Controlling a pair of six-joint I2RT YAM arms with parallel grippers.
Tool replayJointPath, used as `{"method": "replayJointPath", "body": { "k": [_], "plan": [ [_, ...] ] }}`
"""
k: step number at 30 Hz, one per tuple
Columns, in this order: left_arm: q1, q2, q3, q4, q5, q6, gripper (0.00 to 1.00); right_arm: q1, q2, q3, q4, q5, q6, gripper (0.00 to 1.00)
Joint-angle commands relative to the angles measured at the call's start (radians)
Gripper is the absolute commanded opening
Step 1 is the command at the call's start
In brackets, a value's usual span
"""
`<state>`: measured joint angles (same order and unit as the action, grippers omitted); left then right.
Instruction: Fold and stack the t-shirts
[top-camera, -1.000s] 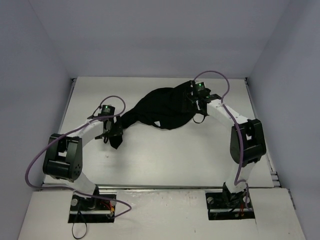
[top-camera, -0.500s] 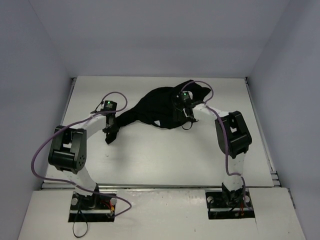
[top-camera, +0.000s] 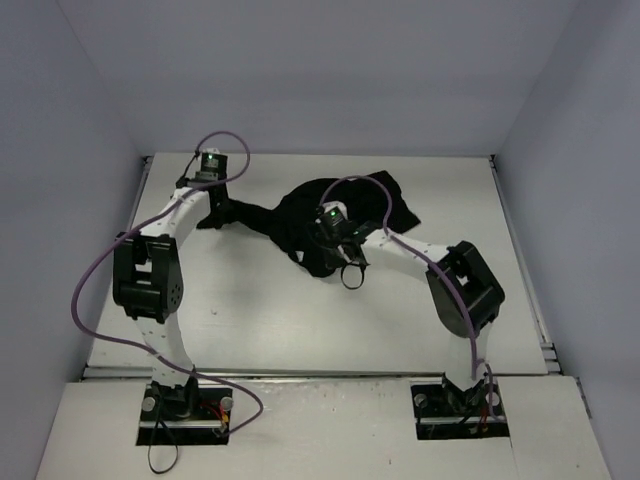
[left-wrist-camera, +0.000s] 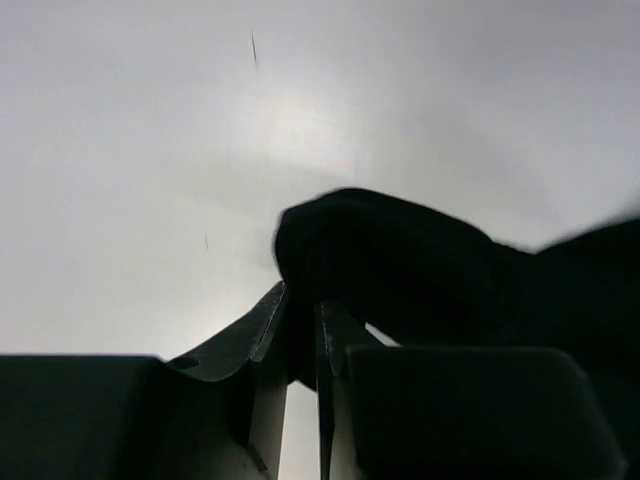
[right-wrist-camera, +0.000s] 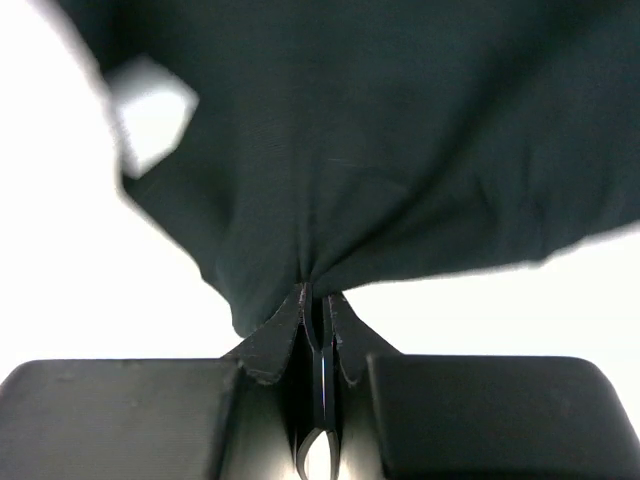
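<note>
Left gripper (top-camera: 217, 212), top view: it's pinching the left tip of the shirt (top-camera: 375, 200) at the far-left part of the table (top-camera: 250, 320). Cloth is running from it as a narrow strip rightward into the main bunch. The shirt is lying crumpled at far centre, spreading toward the far right. Right gripper (top-camera: 325, 252) is biting the bunch's near edge, about mid-table. Both arms are reaching inward over the table.

Left wrist view: left gripper (left-wrist-camera: 300, 300) is sitting almost fully pressed together, with only a thin slot between the fingers (left-wrist-camera: 262, 340). A dark fold of shirt (left-wrist-camera: 420, 260) is going down into that slot. The rest is bulging off to the right above bare table (left-wrist-camera: 150, 150).

Right wrist view: right gripper (right-wrist-camera: 318, 295) is clamping tight on a gathered pinch of shirt (right-wrist-camera: 400, 150). Creases are fanning up and out from the tips. Cloth is filling most of the upper frame, with white table (right-wrist-camera: 60, 250) showing at left and lower right.
</note>
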<state>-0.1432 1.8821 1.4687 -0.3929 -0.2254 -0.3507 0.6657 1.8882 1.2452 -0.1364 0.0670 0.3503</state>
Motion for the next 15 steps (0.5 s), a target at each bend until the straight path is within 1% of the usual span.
{"method": "replayJointPath", "body": {
  "k": [1, 2, 3, 5, 6, 8, 10, 12, 14, 15],
  "plan": [
    [0.067, 0.049, 0.28, 0.013, 0.021, -0.02, 0.21, 0.202, -0.171, 0.082, -0.066, -0.092, 0.035, 0.11],
    [0.072, 0.059, 0.359, 0.006, 0.04, -0.019, 0.26, 0.22, -0.175, 0.115, -0.069, -0.108, 0.025, 0.17],
    [0.083, 0.071, 0.397, 0.002, 0.049, -0.018, 0.28, 0.244, -0.181, 0.134, -0.072, -0.111, 0.016, 0.2],
    [0.1, 0.058, 0.463, 0.004, 0.088, -0.017, 0.49, 0.237, -0.196, 0.166, -0.081, -0.093, -0.003, 0.36],
    [0.108, 0.041, 0.48, 0.005, 0.107, -0.017, 0.59, 0.221, -0.208, 0.173, -0.087, -0.063, -0.015, 0.43],
    [0.109, -0.007, 0.47, 0.015, 0.131, -0.012, 0.73, 0.159, -0.235, 0.167, -0.109, 0.022, -0.026, 0.48],
    [0.108, -0.08, 0.413, 0.026, 0.163, -0.015, 0.79, 0.055, -0.262, 0.151, -0.129, 0.069, -0.025, 0.53],
    [0.097, -0.163, 0.326, 0.022, 0.197, -0.032, 0.81, -0.04, -0.289, 0.131, -0.14, 0.105, -0.029, 0.55],
    [0.063, -0.255, 0.208, 0.019, 0.225, -0.063, 0.81, -0.122, -0.303, 0.117, -0.143, 0.123, -0.043, 0.56],
    [0.037, -0.321, 0.117, 0.016, 0.225, -0.075, 0.81, -0.149, -0.299, 0.113, -0.144, 0.12, -0.045, 0.56]
  ]
}}
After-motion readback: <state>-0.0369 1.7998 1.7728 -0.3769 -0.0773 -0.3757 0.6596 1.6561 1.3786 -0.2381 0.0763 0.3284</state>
